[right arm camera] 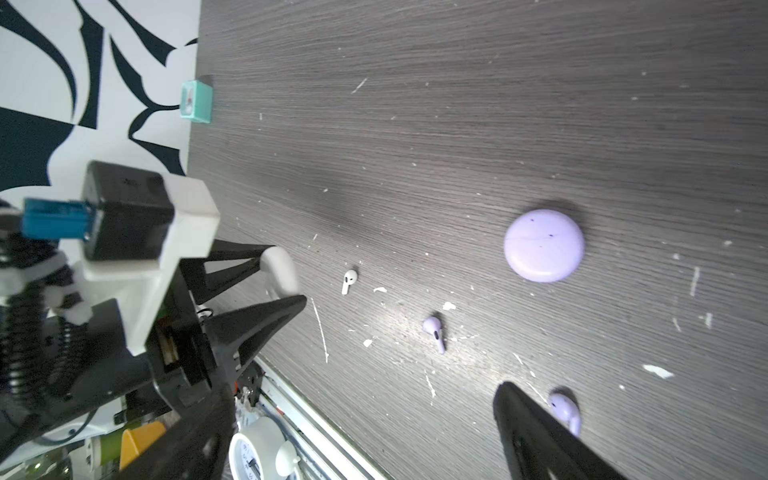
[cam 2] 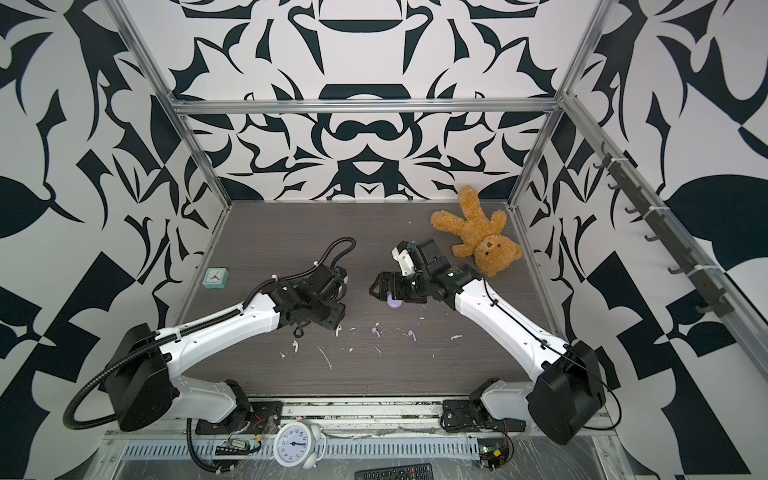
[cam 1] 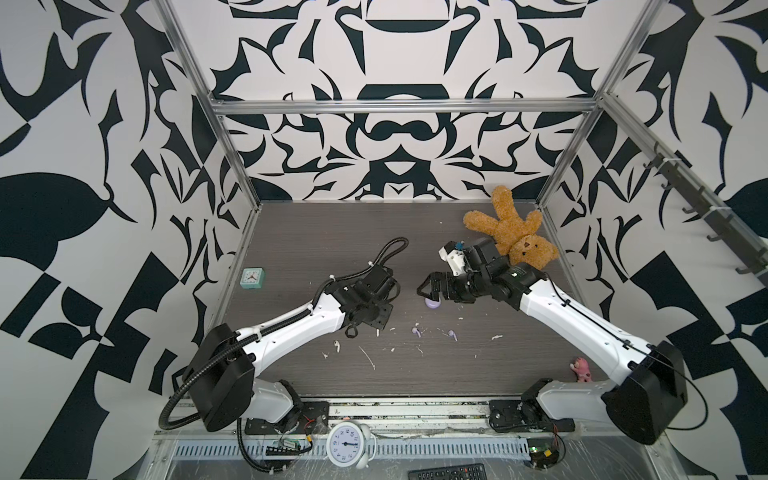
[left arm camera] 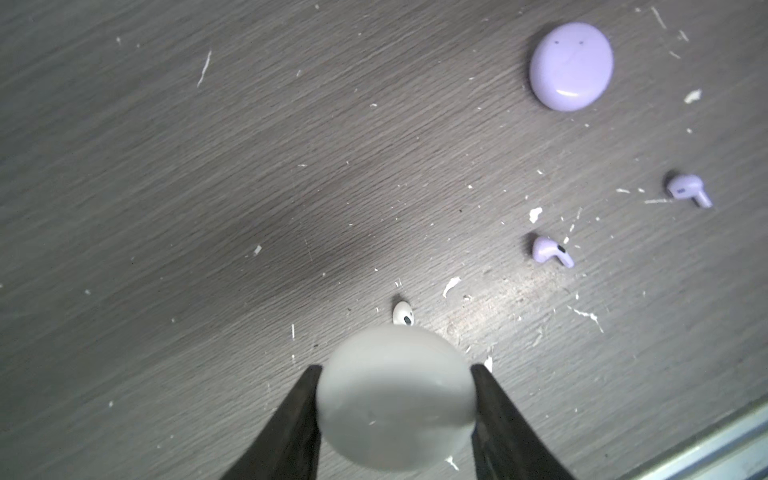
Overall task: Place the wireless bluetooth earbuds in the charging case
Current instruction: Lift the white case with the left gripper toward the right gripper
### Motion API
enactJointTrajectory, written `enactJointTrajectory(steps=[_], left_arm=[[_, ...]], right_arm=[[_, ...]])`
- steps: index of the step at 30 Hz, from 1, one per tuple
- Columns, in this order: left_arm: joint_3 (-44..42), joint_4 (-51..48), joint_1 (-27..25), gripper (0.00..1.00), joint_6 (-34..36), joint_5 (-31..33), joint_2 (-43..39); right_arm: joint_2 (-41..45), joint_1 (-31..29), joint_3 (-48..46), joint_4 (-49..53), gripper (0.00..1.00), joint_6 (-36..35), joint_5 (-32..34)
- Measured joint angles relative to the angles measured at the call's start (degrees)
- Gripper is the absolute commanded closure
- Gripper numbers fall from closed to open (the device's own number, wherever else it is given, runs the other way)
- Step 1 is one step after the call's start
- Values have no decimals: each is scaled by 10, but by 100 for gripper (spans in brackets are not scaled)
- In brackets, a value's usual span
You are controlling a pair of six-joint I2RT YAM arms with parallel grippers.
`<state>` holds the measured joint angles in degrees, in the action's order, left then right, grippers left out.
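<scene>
Nearest, all four earbuds lie loose on the table [cam 1: 332, 232] among white scraps [cam 2: 325, 357]: the white earbuds [cam 2: 296, 345] toward the left, the purple earbuds [cam 2: 375, 331] at centre. Just beyond, the left fingers [left arm camera: 286, 424] grip the white case [left arm camera: 395, 399] across its sides, likely steadying it for loading. Farther, the right fingers [right arm camera: 532, 428], spread wide and empty, hover by the shut purple case [right arm camera: 544, 245], probably lining up to open it.

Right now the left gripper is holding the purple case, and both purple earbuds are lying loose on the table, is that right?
No. The left gripper holds the white case, as the left wrist view shows; the purple case lies on the table. One purple earbud and the second purple earbud do lie loose there.
</scene>
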<state>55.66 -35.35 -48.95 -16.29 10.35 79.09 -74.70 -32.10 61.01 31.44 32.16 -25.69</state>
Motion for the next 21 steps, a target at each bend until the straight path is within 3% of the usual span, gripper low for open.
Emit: enactJointTrajectory(steps=[16, 21], left_arm=[[-151, 129, -18, 100, 180, -70, -219], [-181, 158, -22, 100, 207, -101, -248]], right_arm=[[-34, -1, -12, -84, 21, 7, -127], [-52, -24, -21, -117, 26, 16, -144]])
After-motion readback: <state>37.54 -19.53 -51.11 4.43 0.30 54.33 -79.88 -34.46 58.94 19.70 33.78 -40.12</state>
